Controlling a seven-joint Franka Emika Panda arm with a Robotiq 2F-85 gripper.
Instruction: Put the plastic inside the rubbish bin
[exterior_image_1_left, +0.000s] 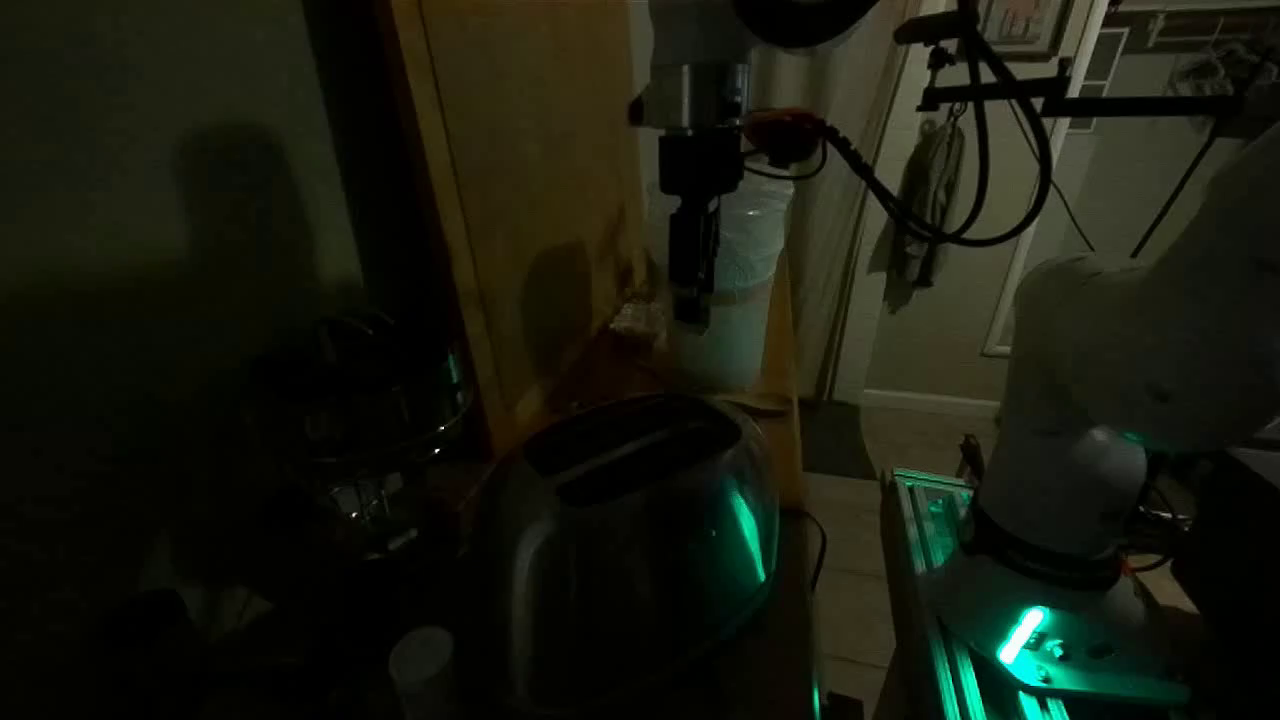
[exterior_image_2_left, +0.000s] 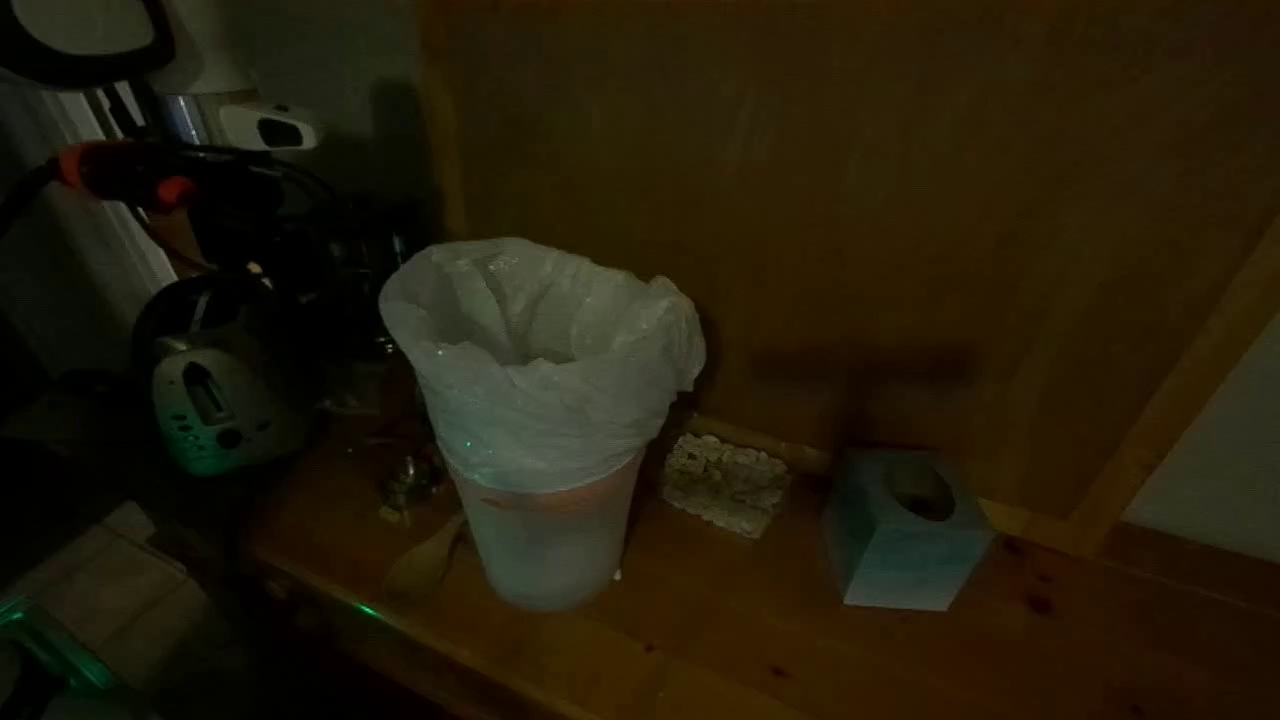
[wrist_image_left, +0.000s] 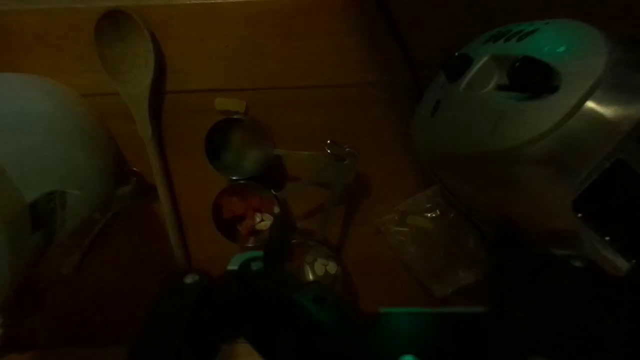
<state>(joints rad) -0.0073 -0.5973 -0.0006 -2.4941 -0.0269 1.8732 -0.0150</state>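
Deep shadow is swallowing much of the scene, and the gripper (exterior_image_1_left: 692, 318) is merging with the blackness along the bottom of the wrist view, so I cannot tell how far its jaws are parting, but they are holding nothing. In an exterior view it is pointing down in front of the rubbish bin (exterior_image_1_left: 740, 345), hiding part of it, while the wrist view is cutting the bin off at its left edge. The plastic (wrist_image_left: 435, 245), a clear crumpled wrapper, is lying on the table (wrist_image_left: 300, 60) just beside the toaster (wrist_image_left: 505, 120); its right side is fading into the dark, and I cannot tell whether the two are touching. Between plastic and bin, measuring cups (wrist_image_left: 240, 147) are lying, with red and pale pieces (wrist_image_left: 237, 207) showing, and a wooden spoon (wrist_image_left: 122, 47) is lying nearer the bin. In an exterior view a rough-textured object (exterior_image_2_left: 725, 485) and a tissue box (exterior_image_2_left: 905, 540) are sitting to one side of the bin. The bin is standing upright, its long axis running vertically, its mouth facing up, a whitish liner (exterior_image_2_left: 560, 430) draping over its rim. The plastic is pointing a pinched corner toward the cups; its long axis is staying unclear.
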